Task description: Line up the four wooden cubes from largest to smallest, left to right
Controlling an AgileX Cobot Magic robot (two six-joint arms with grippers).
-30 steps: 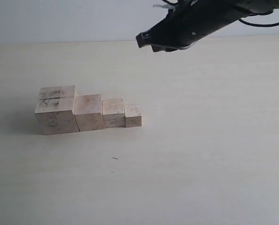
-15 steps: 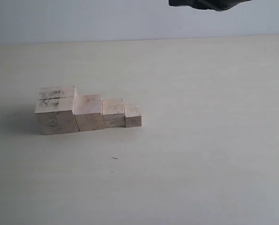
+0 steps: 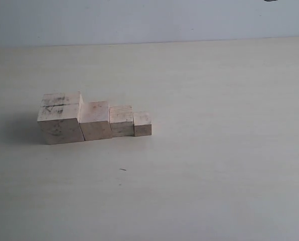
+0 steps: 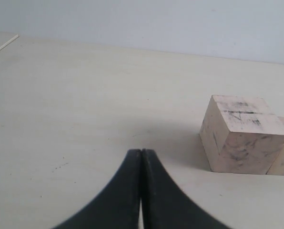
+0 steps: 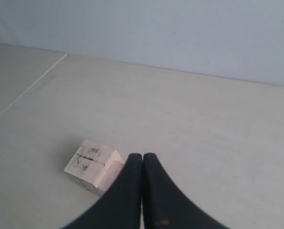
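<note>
You're at what looks like a robotics lab bench: a wide, pale tabletop (image 3: 219,165) running back to a plain blue-grey wall (image 3: 114,20) under flat, even light. On it sit four wooden cubes (image 3: 95,120) in a graded row, and the black left gripper (image 4: 141,151) and right gripper (image 5: 142,155) fill each wrist view's foreground.
</note>
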